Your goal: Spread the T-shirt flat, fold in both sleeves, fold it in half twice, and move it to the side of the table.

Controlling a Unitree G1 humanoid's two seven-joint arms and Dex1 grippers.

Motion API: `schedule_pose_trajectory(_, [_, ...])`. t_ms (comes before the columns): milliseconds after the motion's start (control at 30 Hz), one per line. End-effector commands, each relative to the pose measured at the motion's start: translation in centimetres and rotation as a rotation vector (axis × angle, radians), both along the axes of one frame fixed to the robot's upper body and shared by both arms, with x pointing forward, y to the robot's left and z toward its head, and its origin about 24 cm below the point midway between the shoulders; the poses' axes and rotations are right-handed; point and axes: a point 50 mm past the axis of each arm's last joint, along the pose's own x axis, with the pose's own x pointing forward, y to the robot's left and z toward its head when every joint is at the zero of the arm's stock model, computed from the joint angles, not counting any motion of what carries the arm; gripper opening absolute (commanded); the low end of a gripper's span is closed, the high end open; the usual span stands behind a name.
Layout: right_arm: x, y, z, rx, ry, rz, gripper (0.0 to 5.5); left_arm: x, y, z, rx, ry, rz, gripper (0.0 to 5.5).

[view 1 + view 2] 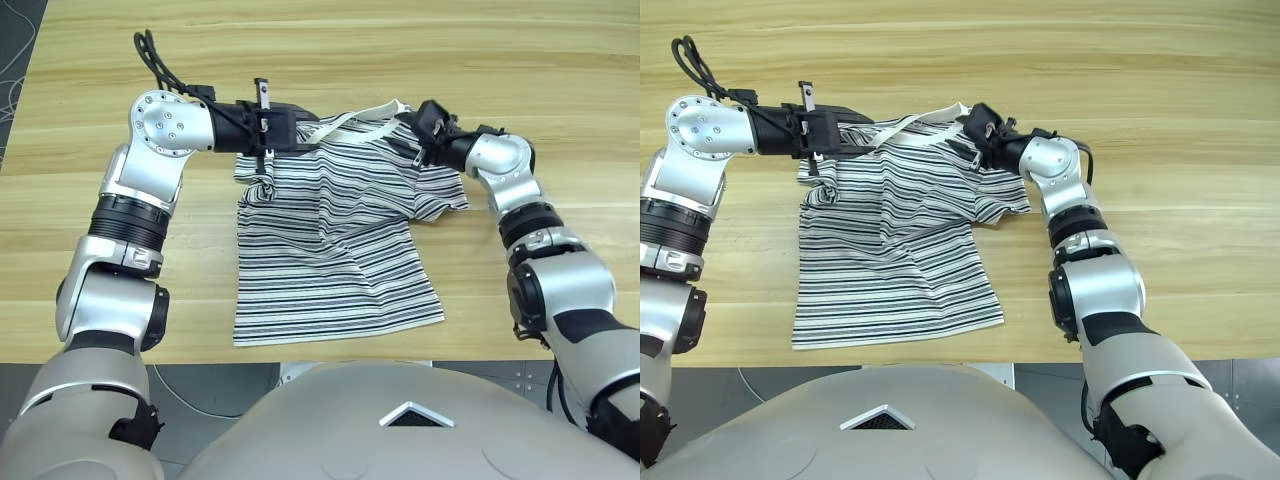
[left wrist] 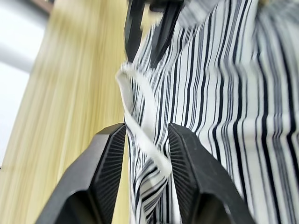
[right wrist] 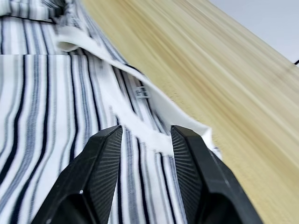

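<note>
Left eye view: striped T-shirt [image 1: 330, 260] lies rumpled on wooden table [image 1: 520, 60], hem at its near edge.
Left gripper [image 2: 146, 128]: jaws apart, straddling white collar [image 1: 350, 122].
Right gripper [image 3: 145, 129]: jaws apart over collar.
Handling: likely light, limp, sliding easily; pinch collar or shoulder seams.

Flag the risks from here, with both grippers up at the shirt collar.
1. The left gripper and right gripper stand open over mostly the white collar band. Closing there may stretch the neck rather than spread the T-shirt.
2. The sleeve by the left gripper is bunched up, and a pull could leave it twisted.
3. The hem lies near the table edge, so it might slip off.
</note>
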Motion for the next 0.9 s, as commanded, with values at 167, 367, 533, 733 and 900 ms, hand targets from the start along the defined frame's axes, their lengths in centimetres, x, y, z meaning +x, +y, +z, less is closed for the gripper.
schedule_pose_trajectory(167, [-1.7,-0.3,-0.4,-0.009,0.009,0.039,1.91,2.7,1.4,-0.8,0.092,-0.050,0.150,1.66])
schedule_pose_trajectory(367, [-3.3,-1.2,-0.7,-0.061,0.025,0.057,1.91,3.2,3.0,-3.0,0.175,-0.011,0.337,1.66])
schedule_pose_trajectory(533, [-4.1,-2.2,-1.0,-0.116,0.049,0.052,1.91,2.6,3.9,-5.4,0.225,0.045,0.477,1.66])
schedule_pose_trajectory(733, [-5.0,-4.1,-2.3,-0.191,0.109,0.019,1.91,2.7,5.1,-5.6,0.217,0.032,0.605,1.66])
schedule_pose_trajectory(900, [-7.0,-6.8,-5.1,-0.351,0.249,0.043,1.91,3.8,7.0,-3.7,0.109,-0.050,0.845,1.66])
